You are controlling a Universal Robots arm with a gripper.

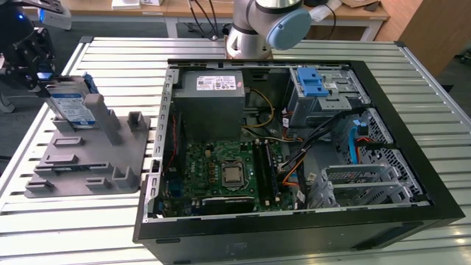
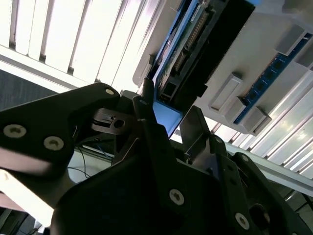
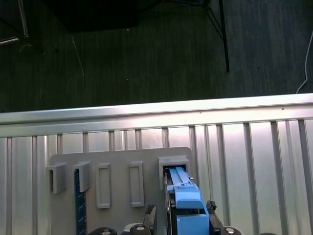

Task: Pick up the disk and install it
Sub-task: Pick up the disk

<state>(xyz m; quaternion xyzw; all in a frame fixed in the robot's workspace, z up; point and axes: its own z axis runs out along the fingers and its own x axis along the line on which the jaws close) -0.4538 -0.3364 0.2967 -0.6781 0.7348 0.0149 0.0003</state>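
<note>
Nearest the lens in the first wrist view: black metal gripper (image 3: 181, 213), pointed down over the work. Found part shut, with fingers (image 3: 150, 214) to either side of the flat silver hard disk in its blue plastic carrier (image 3: 187, 208), and nothing yet clamped. Noted a clear gap on one side. On the other side, contact possibly made, but not to be settled from these angles.

Found the disk directly below the gripper, standing on edge in an upright slot of the grey plastic fixture plate (image 1: 110, 152), top edge up between the fingers. Judged seated in the slot, not yet lifted.

Noted the open black computer case (image 1: 294, 237) well apart from the gripper, toward the exterior view's right of it, on the same ribbed silver metal table (image 1: 125, 55).

Step in hand judged to be the grasp.
- Recommend centring the gripper across the disk's thickness before closing, to bear evenly on both sides and avoid tipping it against the slot wall.
- Recommend taking hold on the broad flat faces, deep enough for a firm grip.
- Recommend keeping the wrist square to the slot, to avoid binding the carrier in the fixture.
</note>
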